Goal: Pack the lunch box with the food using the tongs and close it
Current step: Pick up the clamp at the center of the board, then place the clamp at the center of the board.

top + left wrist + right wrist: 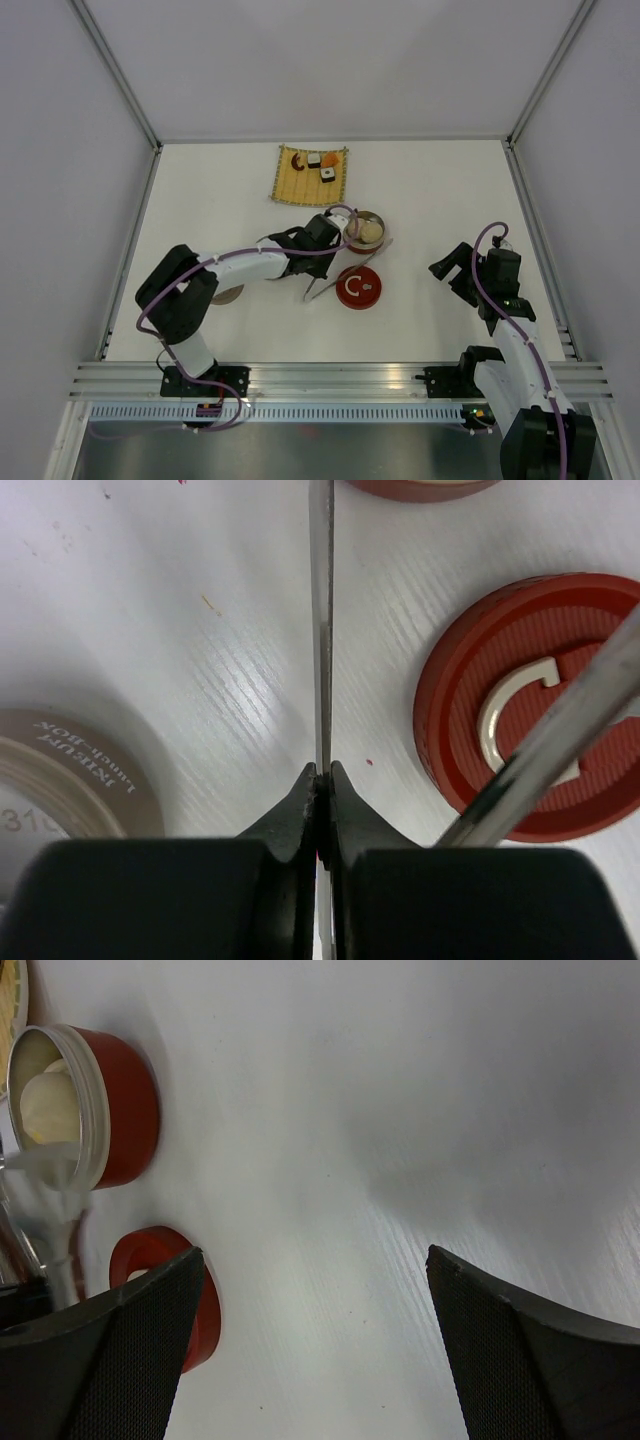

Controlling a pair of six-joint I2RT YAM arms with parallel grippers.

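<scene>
My left tool [322,772] is clenched on one thin arm of the tongs [321,630], just beside the red lid [530,710]. My right tool [313,1252] hangs released, well apart at 3 o'clock. Loose food [318,165] sits on the mat [290,185], at 11 o'clock from the red tin [125,1100]. I judge a slow, level lift best, so the free arm clears the lid. The tongs' tips are cut off, and I cannot tell whether that arm touches the lid.

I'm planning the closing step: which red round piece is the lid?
The flat lid marked with a white C; the taller open tin beyond it holds buns.
</scene>
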